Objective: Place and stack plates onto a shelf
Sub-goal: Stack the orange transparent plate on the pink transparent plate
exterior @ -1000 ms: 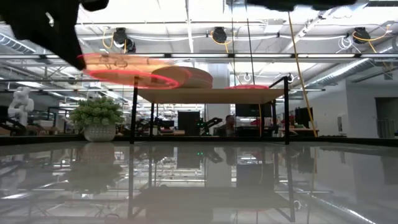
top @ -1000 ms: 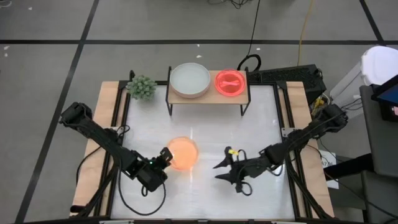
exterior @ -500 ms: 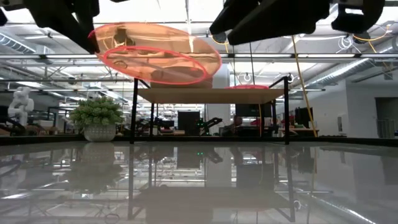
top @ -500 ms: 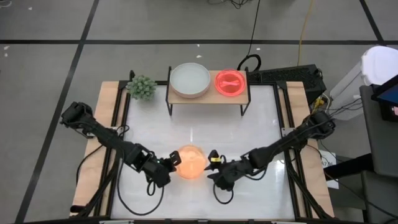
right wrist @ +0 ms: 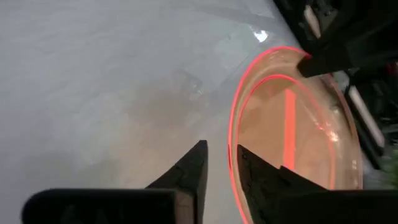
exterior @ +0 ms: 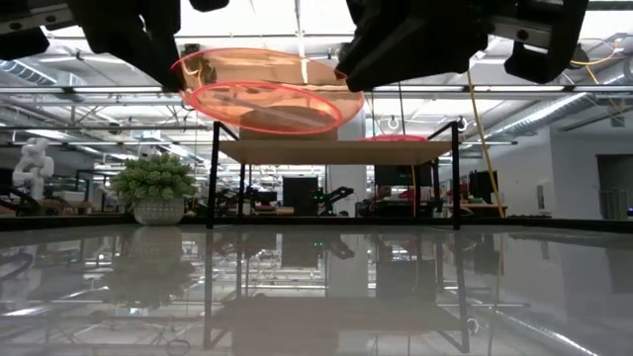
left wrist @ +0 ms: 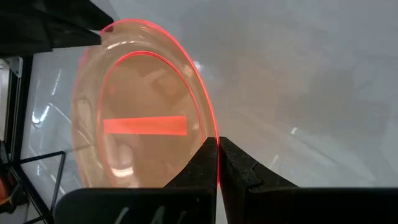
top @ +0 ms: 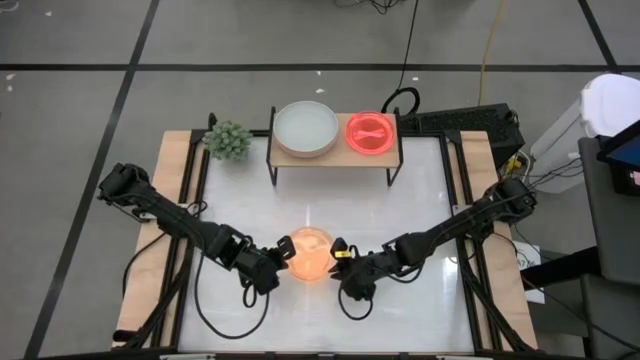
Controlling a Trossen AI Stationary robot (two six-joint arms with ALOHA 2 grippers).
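A translucent orange plate [top: 308, 255] [exterior: 267, 91] hangs tilted above the near middle of the table. My left gripper [top: 274, 268] [left wrist: 217, 146] is shut on its left rim. My right gripper [top: 340, 266] [right wrist: 221, 155] stands at the plate's right rim, its fingers narrowly apart on either side of the rim; I see a gap there. On the shelf [top: 335, 155] at the far side rest a pale plate [top: 306, 128] and a red-pink translucent plate [top: 370, 132], side by side on their bases. My left gripper pinches the orange plate's rim [left wrist: 211, 134] between its two fingers, at the edge toward the table's left. The fingers come from the left, slanting down. The plate is lifted clear of the table and tilted.
A small potted plant [top: 229, 140] stands left of the shelf at the far left. The white table top [top: 330, 210] between the shelf and the arms is bare. Wooden side boards [top: 165, 200] run along both table edges.
My left gripper has carried the orange plate toward the table's right and a little up; the plate has tipped from nearly level to tilted. My right gripper has moved toward the table's left and rolled, coming up to the plate's right rim.
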